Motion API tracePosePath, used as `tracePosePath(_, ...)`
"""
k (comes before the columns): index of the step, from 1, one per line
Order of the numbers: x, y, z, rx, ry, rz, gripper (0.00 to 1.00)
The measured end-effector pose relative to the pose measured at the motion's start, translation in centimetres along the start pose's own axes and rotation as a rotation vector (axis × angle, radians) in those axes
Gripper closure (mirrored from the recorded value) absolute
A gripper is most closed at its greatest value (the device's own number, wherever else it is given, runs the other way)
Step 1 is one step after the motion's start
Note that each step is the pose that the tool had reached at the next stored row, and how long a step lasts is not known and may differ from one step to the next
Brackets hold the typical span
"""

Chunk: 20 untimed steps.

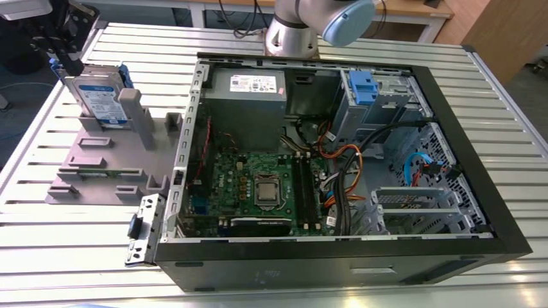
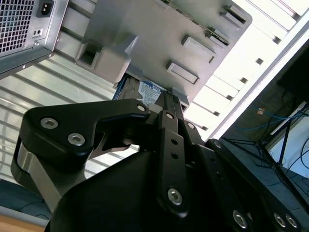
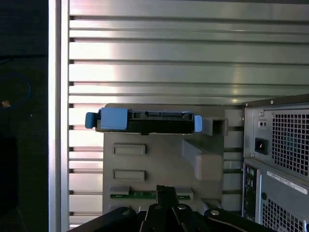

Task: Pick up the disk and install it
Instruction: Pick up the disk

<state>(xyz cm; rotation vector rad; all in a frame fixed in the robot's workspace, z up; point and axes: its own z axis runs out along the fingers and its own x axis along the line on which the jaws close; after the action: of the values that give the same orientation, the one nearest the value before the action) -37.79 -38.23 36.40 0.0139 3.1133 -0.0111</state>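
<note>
Though whether it is spread or pressed together cannot be told, the pincer [image 1: 61, 52] hangs close over the disk [image 3: 145, 121], which stands on edge just beyond the pincer's tip, slotted upright in the grey stand [image 3: 159, 164]; farther off, beside the stand, lies the open computer case [image 1: 342, 173] on the slatted table [image 1: 77, 244]

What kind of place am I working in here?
Probably a lab bench for PC assembly: an open computer case on a slatted metal table, the disk standing in a grey stand beside it.
</note>
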Motion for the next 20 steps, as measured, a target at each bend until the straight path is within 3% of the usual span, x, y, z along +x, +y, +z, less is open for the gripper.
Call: tracePosePath(20,0.00,0.00,0.00,-0.0014,-0.0004,-0.047,0.89)
